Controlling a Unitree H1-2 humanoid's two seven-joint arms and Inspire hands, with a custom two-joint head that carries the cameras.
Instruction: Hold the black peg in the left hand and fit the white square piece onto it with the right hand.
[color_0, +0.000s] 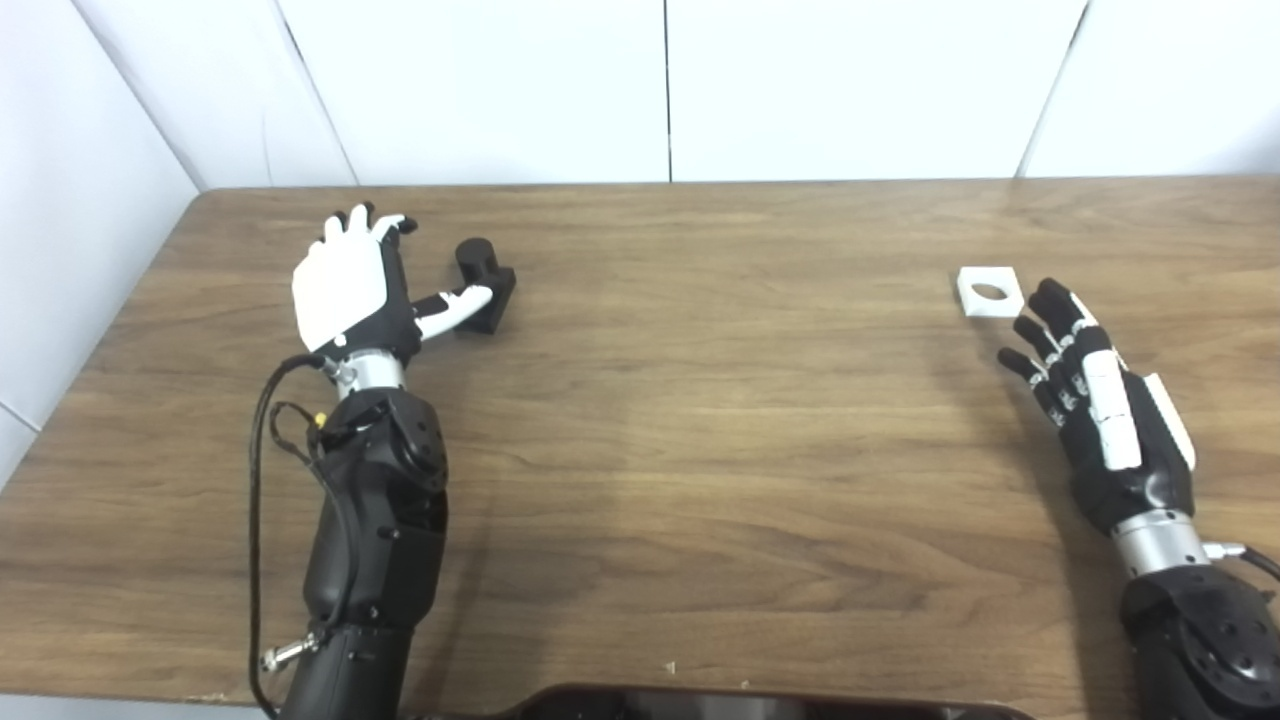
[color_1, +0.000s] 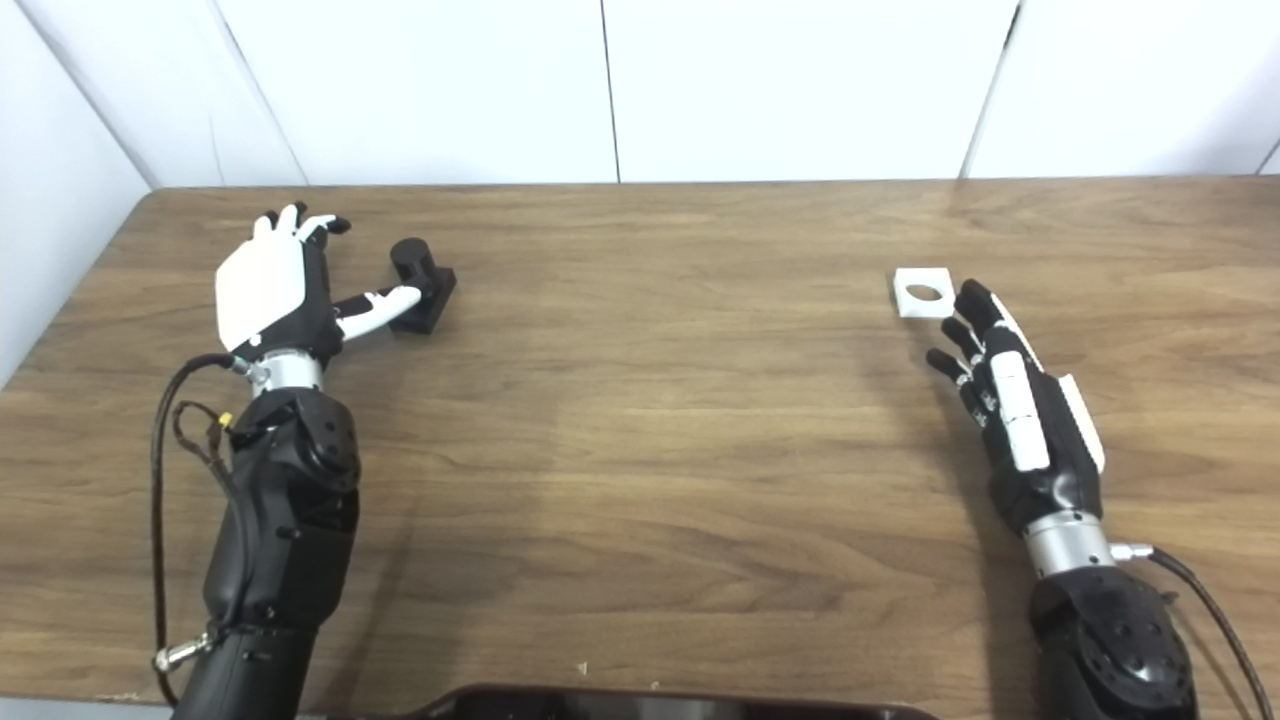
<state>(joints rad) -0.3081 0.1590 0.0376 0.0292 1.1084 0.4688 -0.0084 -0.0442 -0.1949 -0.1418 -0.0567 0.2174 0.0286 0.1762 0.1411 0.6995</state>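
Note:
The black peg (color_0: 484, 280) stands on its square base on the wooden table (color_0: 700, 420) at the far left. My left hand (color_0: 352, 283) is open just left of it, fingers spread, thumb reaching to the peg's base. The white square piece (color_0: 989, 291) with a round hole lies flat at the far right. My right hand (color_0: 1095, 400) is open just in front and right of it, fingertips close to its near corner, not holding it. Both also show in the right eye view: peg (color_1: 418, 283), white piece (color_1: 923, 292).
White wall panels (color_0: 660, 90) close off the table's back and left side. A dark rounded object (color_0: 700, 702) sits at the table's near edge. A black cable (color_0: 262, 440) loops beside my left forearm.

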